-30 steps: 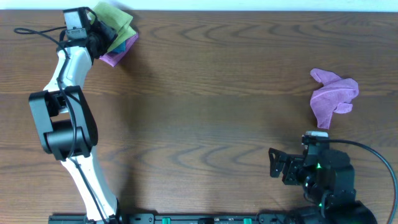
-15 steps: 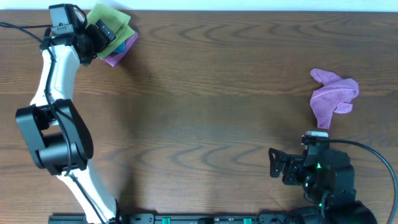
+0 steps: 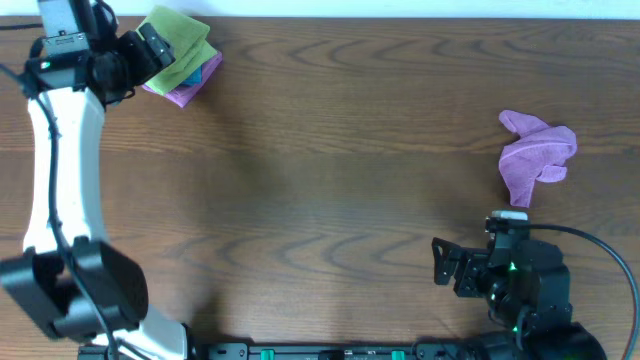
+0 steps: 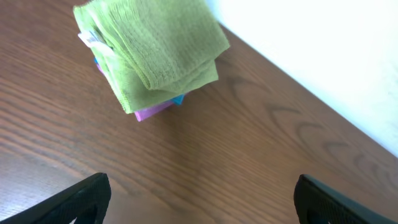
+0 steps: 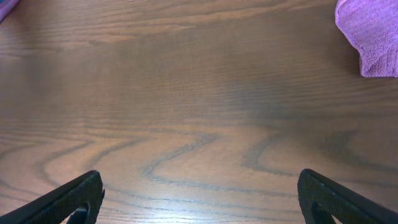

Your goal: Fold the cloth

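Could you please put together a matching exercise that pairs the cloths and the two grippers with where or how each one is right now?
Things:
1. green cloth
2. purple cloth
3. left gripper
4. right gripper

States:
A. crumpled, alone on the right side of the table
B. jaws open over bare wood, purple cloth at the corner of its view
C. folded, topping a stack at the far left
D. jaws open, facing the stack

Pairs: 1-C; 2-A; 3-D; 4-B
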`<state>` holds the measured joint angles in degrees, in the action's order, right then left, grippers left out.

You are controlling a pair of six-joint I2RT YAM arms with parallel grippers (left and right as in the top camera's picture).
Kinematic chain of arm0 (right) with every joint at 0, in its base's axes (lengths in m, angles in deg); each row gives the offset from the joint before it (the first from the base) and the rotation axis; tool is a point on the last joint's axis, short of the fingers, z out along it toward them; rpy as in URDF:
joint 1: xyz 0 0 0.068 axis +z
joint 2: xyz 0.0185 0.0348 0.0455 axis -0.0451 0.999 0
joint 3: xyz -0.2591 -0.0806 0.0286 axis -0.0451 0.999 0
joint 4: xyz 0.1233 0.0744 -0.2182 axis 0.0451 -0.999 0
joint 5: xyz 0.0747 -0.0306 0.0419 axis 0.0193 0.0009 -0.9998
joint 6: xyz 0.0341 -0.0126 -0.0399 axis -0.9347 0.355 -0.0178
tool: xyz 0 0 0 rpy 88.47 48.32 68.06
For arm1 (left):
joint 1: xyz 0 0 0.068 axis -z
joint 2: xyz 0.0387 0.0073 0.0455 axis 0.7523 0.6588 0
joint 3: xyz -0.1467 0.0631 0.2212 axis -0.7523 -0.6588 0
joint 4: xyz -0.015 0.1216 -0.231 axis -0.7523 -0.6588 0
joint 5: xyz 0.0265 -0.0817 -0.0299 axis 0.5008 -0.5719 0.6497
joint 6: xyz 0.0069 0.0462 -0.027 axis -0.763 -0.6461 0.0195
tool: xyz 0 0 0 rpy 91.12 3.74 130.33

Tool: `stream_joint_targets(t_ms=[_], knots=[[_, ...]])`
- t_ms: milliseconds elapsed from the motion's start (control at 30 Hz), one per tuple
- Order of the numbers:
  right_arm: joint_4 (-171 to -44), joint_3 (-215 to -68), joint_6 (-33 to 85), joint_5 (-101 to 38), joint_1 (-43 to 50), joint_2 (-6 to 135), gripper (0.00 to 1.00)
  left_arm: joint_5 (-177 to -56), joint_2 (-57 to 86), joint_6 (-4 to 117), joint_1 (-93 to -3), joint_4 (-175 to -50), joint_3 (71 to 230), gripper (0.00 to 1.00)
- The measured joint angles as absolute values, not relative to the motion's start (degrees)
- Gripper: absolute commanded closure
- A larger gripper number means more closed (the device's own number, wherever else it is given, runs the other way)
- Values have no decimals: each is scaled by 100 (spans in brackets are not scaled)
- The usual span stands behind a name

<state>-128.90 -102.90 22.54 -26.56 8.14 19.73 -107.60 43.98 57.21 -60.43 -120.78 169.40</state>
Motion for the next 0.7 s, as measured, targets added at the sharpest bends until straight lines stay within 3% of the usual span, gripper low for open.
stream_joint_targets(t_ms=[700], knots=[[-12890,-10290,2254,-2656,814,1973,1,-10614,1738,4138,-6043,-14745,16958,5]])
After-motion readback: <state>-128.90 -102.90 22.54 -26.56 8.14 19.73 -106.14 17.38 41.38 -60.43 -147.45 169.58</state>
